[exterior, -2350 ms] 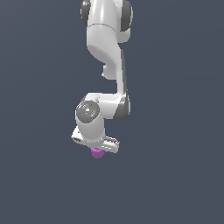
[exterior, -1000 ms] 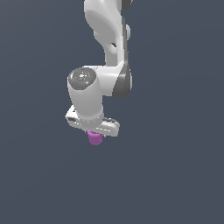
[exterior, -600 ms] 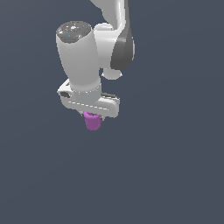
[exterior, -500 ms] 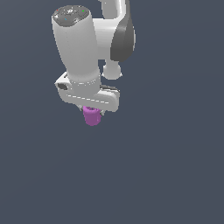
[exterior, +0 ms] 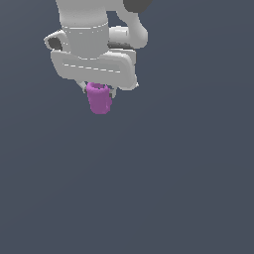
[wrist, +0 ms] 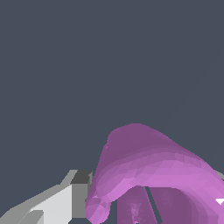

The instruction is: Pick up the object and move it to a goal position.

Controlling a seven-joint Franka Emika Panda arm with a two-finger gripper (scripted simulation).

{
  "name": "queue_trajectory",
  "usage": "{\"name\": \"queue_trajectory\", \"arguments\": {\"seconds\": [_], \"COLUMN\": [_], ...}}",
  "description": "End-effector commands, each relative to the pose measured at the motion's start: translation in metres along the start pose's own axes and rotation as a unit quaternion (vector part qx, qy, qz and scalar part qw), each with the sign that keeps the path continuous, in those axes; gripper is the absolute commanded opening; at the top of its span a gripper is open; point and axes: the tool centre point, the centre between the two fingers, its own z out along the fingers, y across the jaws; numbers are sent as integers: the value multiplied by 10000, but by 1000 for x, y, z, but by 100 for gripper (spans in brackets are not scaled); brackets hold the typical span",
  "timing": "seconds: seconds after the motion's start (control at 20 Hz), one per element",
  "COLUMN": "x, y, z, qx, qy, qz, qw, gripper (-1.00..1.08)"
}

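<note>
- The object (exterior: 98, 99), a small magenta-purple mug-like cylinder, hangs below the white gripper (exterior: 97, 91) in the upper part of the exterior view, toward that view's left.
- Its long axis runs nearly vertical in the exterior view, with the upper end tucked under the gripper body and the closed, rounded end pointing down.
- A small bump on the side facing the exterior view's right appears to be the handle; its shape is too small to make out fully.
- In the wrist view the object (wrist: 148, 175) fills the lower part of the picture, its rim and dark hollow interior toward the camera.
- The gripper is closed on the object; one grey-white finger (wrist: 65, 201) lies against the mug's side in the wrist view, while the other finger is hidden behind the mug.
- The surroundings are a uniform dark blue-grey field (exterior: 173, 188) in both views; no edge, seam or horizon separates a floor from a backdrop, so whether the object is off a surface cannot be told.
- The arm's white links (exterior: 84, 30) rise out of the top of the exterior view, with a dark joint at the upper edge.
</note>
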Motion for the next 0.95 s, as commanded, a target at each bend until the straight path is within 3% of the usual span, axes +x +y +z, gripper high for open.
{"name": "queue_trajectory", "arguments": {"seconds": [0.0, 0.45, 0.9], "x": [-7, -19, -19], "y": [3, 7, 8], "z": [-23, -73, -78], "qx": [-1, -3, -4], "qy": [-7, -6, -6], "qz": [0, -1, -4], "qw": [10000, 10000, 10000], "gripper": [-100, -100, -100]}}
